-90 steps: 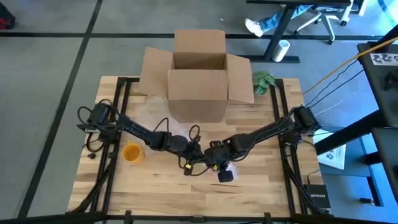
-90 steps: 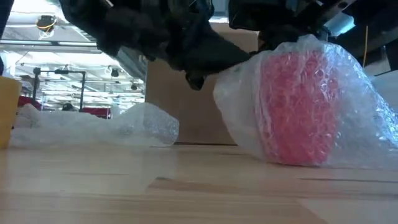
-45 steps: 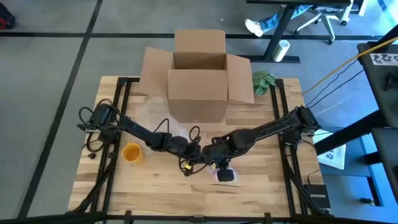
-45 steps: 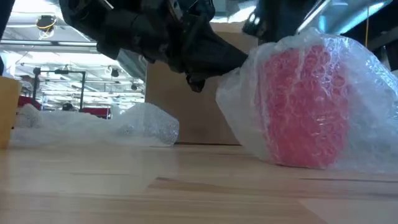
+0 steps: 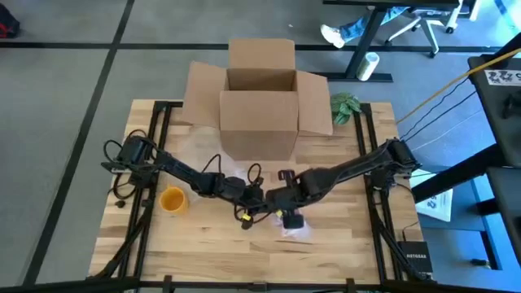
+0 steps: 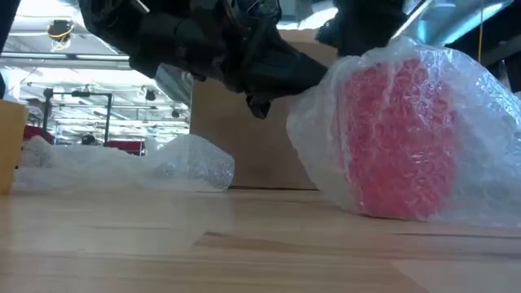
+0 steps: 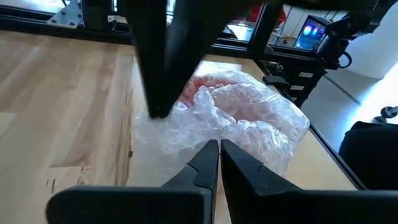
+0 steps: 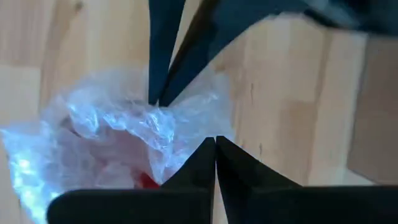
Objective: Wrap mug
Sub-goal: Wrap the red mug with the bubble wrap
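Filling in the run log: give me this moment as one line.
stage: wrapping | mug: red, upright, inside bubble wrap | left gripper: jaws shut on wrap edge | right gripper: jaws shut just above wrap | box: open

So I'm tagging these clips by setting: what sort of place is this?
Probably a robotics lab or office workspace: a wooden table on a smooth grey floor, office chairs and desks behind it, and metal racking across the room.
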Controlling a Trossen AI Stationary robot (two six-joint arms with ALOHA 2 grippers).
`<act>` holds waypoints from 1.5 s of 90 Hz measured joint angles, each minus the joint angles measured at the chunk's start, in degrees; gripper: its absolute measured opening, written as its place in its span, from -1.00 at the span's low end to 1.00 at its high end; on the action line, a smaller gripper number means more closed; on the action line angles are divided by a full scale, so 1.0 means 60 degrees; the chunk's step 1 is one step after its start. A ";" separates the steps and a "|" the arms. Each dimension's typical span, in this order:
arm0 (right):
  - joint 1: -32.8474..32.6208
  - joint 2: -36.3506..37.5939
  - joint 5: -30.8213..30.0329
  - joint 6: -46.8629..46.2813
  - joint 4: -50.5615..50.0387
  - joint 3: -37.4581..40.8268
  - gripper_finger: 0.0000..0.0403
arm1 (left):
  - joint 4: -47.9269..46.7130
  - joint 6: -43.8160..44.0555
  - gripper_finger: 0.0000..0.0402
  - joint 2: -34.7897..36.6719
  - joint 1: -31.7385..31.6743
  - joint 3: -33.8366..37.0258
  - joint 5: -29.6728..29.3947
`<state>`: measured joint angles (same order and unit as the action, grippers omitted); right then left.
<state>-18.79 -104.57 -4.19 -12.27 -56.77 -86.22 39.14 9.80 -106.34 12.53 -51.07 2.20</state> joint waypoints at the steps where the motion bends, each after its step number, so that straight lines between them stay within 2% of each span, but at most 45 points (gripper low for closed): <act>1: 0.0000 0.0000 0.0068 -0.0053 0.0020 0.0033 -1.00 | 0.0002 -0.0002 -1.00 0.0000 0.0000 0.0000 0.0000; 25: -0.0268 0.0042 0.0649 -0.0397 0.0240 0.0150 -1.00 | 0.0057 0.0015 -1.00 0.0011 -0.0106 0.0000 0.0033; 81: -0.0455 0.0084 0.0129 -0.0466 0.0525 -0.0192 -1.00 | 0.0061 0.0026 -1.00 0.0018 -0.0153 0.0000 0.0029; 98: -0.0455 0.0098 0.1165 -0.0466 0.0477 -0.0335 -1.00 | 0.0114 -0.0177 -1.00 0.0052 -0.0161 0.0000 0.0033; 108: -0.0477 0.0098 0.1705 -0.0710 0.0368 -0.0335 -1.00 | -0.0105 -0.0279 -1.00 0.0304 -0.0208 0.0000 0.0036; 121: -0.0559 0.0099 0.1813 -0.0923 0.0383 -0.0311 -1.00 | -0.0798 -0.0631 -1.00 0.0952 -0.0284 0.0000 0.0026; 135: -0.0572 0.0106 0.1850 -0.1468 0.0456 0.0257 -1.00 | -0.2079 -0.0661 -1.00 0.1489 -0.0291 0.0000 0.0000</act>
<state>-22.22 -103.94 6.91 -21.08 -54.04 -84.68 26.67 5.83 -97.41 10.79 -51.07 2.20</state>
